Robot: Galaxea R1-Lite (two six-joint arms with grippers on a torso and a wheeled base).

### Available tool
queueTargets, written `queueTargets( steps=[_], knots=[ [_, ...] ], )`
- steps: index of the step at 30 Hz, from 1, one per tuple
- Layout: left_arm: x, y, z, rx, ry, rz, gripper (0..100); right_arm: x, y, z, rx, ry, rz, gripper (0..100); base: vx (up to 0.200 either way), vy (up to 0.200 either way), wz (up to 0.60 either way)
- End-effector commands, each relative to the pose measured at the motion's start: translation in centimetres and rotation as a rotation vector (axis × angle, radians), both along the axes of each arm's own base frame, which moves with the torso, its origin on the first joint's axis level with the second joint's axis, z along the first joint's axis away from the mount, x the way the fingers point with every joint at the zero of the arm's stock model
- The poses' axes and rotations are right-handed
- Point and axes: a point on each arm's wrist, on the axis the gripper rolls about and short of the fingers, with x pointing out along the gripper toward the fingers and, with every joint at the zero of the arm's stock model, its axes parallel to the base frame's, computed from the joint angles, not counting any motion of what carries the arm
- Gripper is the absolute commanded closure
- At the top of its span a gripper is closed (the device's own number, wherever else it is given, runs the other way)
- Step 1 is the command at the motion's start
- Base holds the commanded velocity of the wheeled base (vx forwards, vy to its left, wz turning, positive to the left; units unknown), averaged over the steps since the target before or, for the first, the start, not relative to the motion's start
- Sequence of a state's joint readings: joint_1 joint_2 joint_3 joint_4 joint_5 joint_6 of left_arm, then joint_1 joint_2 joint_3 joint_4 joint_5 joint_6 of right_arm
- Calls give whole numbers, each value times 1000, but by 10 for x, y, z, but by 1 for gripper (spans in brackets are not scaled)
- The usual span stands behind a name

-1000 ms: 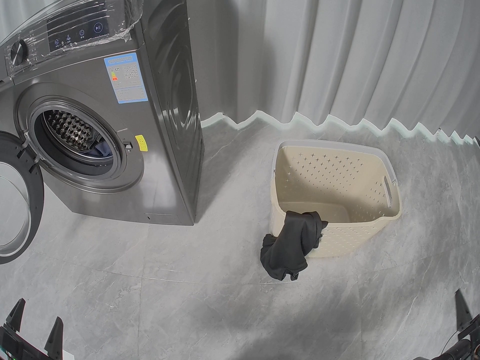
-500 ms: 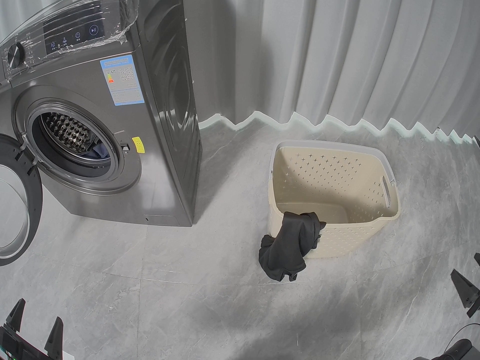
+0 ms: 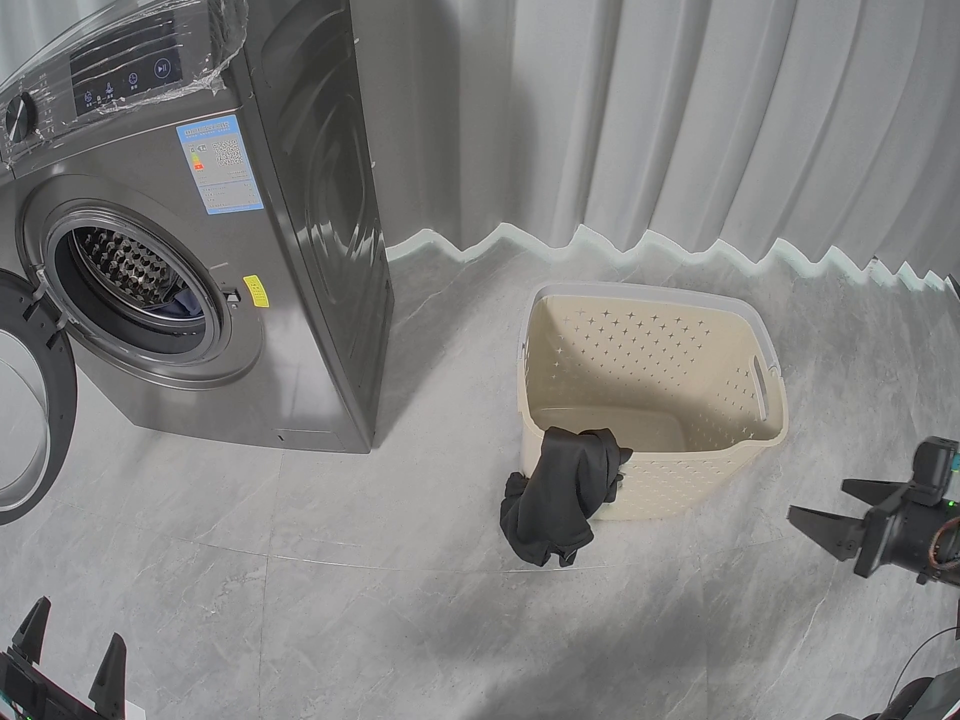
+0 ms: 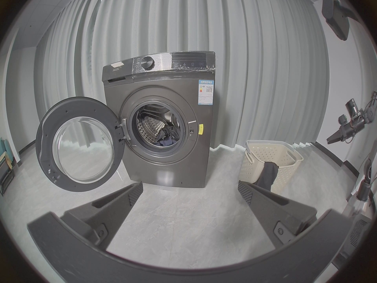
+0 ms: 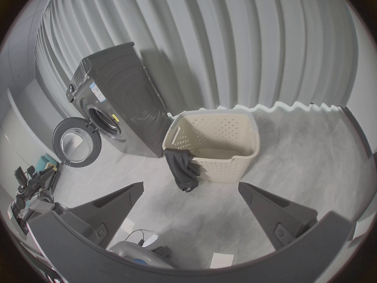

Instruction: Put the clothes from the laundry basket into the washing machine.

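Note:
A cream laundry basket [image 3: 690,482] stands on the floor, with a black garment [image 3: 560,492] draped over its near rim and trailing onto the tiles. The grey washing machine [image 3: 250,282] stands to its left, round door [image 3: 25,422] swung open, and dark clothes [image 3: 185,302] lie inside the drum. My right gripper [image 3: 818,502] hangs open to the right of the basket, pointing toward it, with nothing in it. My left gripper [image 3: 78,624] is open low at the near left. The right wrist view has the garment [image 5: 181,168] and basket [image 5: 227,169] beyond the open right gripper [image 5: 190,187].
Pleated grey curtains [image 3: 700,102] close off the back. Bare grey floor tiles [image 3: 350,552] lie between the machine and the basket. In the left wrist view the machine [image 4: 169,169] faces the open left gripper [image 4: 189,187], and the basket [image 4: 255,166] sits to its side.
My right gripper has moved from the bottom right corner to beside the basket, now pointing left. The head camera has shifted a little. The left gripper has kept still.

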State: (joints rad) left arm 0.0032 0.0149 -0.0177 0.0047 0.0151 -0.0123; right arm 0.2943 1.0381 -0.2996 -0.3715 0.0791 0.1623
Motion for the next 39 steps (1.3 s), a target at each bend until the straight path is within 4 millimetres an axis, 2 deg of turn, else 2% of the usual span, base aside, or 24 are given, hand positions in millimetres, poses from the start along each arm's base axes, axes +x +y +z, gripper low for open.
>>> queueTargets(
  steps=[1, 7, 16, 24, 25, 33, 39],
  knots=[
    [0, 0, -5, -3, 3, 0, 0, 50, 39, -31, -38, 150, 94, 0, 0, 0, 0],
    [0, 0, -5, -3, 1, 0, 0, 71, 65, -54, -50, 210, 123, 0, 0, 0, 0],
    [0, 0, -5, -3, 1, 0, 0, 99, 89, -74, -44, 164, 94, 0, 0, 0, 0],
    [0, 0, -5, -5, 3, 0, 0, 113, 107, -88, -47, 168, 121, 0, 0, 0, 0],
    [0, 0, -5, -5, 1, 0, 0, 121, 114, -93, -48, 168, 127, 0, 0, 0, 0],
    [0, 0, -5, -5, 1, 0, 0, 146, 128, -101, -40, 148, 122, 0, 0, 0, 0],
    [0, 0, -5, -5, 4, 0, 0, 161, 135, -114, -49, 162, 114, 0, 0, 0, 0]
  ],
)
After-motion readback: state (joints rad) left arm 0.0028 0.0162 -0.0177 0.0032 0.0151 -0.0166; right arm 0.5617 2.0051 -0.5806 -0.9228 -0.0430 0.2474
